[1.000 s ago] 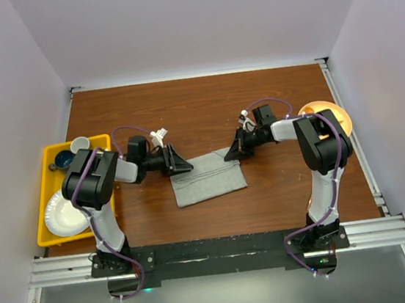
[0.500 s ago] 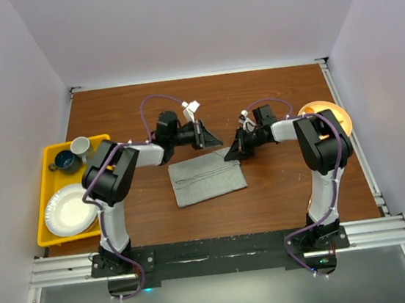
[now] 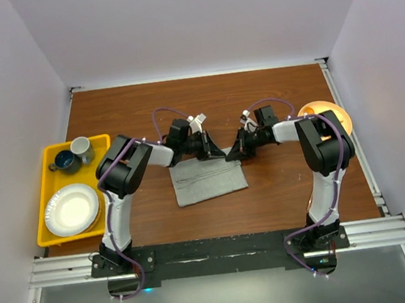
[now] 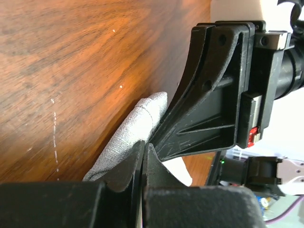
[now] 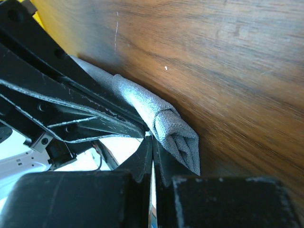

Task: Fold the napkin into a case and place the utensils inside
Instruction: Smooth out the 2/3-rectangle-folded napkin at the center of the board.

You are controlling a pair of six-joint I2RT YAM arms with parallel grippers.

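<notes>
The grey napkin (image 3: 207,180) lies folded into a flat rectangle mid-table. My left gripper (image 3: 217,152) is shut at its far edge, tip to tip with my right gripper (image 3: 231,155), which is shut at the far right corner. In the left wrist view the left gripper (image 4: 144,145) has its jaws pressed together, with the napkin's fold (image 4: 133,128) beside them and no cloth seen between. In the right wrist view the right gripper (image 5: 153,140) is shut, and the napkin's layered corner (image 5: 173,128) rests against one finger. The utensils are out of view.
A yellow tray (image 3: 45,193) at the left edge holds a white plate (image 3: 71,210), a white cup (image 3: 81,146) and a dark blue cup (image 3: 63,161). An orange plate (image 3: 327,115) sits behind the right arm at the right edge.
My left gripper left the napkin's far left corner, swung over the far side and came down at the far edge by the right gripper, shutting on the way. The right arm stayed put.
</notes>
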